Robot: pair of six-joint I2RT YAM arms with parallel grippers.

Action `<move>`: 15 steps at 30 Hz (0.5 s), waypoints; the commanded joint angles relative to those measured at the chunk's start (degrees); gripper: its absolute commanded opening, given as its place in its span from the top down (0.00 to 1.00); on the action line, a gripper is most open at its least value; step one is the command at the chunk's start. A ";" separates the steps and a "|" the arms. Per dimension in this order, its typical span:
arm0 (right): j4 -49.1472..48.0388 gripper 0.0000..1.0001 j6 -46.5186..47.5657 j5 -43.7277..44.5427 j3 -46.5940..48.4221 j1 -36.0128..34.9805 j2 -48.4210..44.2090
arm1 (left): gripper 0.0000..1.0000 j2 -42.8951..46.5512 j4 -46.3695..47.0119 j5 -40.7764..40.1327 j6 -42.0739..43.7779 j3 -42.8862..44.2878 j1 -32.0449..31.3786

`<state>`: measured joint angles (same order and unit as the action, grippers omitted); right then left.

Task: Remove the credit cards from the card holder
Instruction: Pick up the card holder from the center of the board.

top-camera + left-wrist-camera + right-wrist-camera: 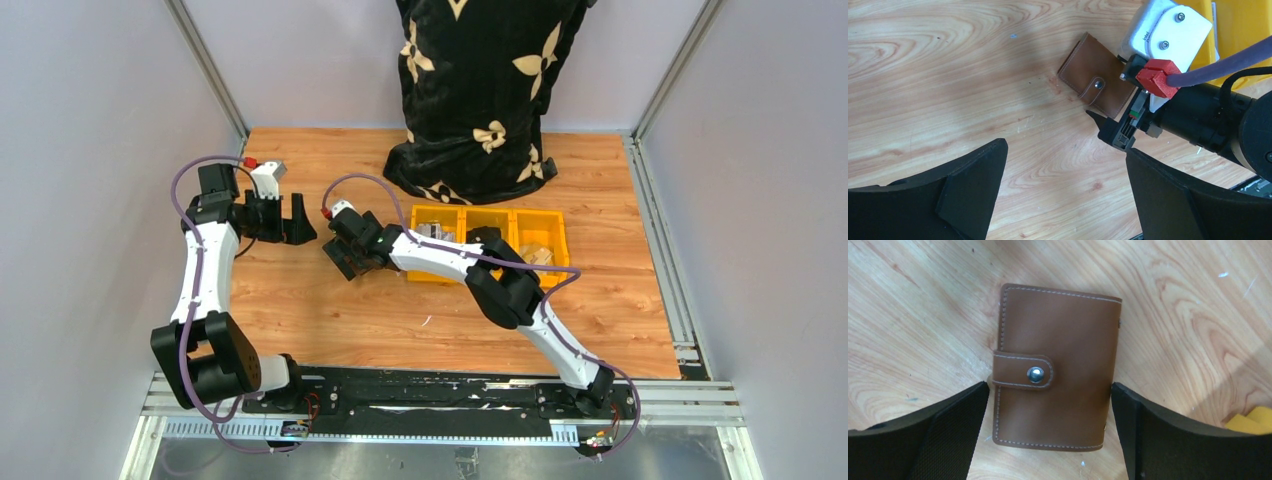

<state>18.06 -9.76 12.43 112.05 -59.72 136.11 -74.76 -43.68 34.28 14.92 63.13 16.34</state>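
The card holder (1055,365) is a brown leather wallet lying flat and closed on the wooden table, its strap fastened by a metal snap (1035,374). It also shows in the left wrist view (1095,75). No credit cards are in view. My right gripper (1049,390) is open just above the wallet, one finger on each side of its lower half, close to its edges. In the top view the right gripper (345,258) hides the wallet. My left gripper (1065,147) is open and empty over bare wood to the left of the wallet, also visible from the top (300,225).
A row of yellow plastic bins (487,211) with small items stands right of the right gripper. A black cloth bag with tan flowers (480,90) stands at the back. The right arm's white wrist camera (1168,30) is close to my left gripper.
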 commanded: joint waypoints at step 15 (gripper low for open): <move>-4.40 0.16 1.55 -7.34 -9.41 0.76 -4.42 | 0.00 1.36 -4.44 2.34 4.11 3.14 0.45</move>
<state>12.93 -9.43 9.10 106.85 -59.35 134.32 -74.46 -46.24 35.05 16.97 64.42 16.34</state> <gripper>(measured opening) 0.868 0.997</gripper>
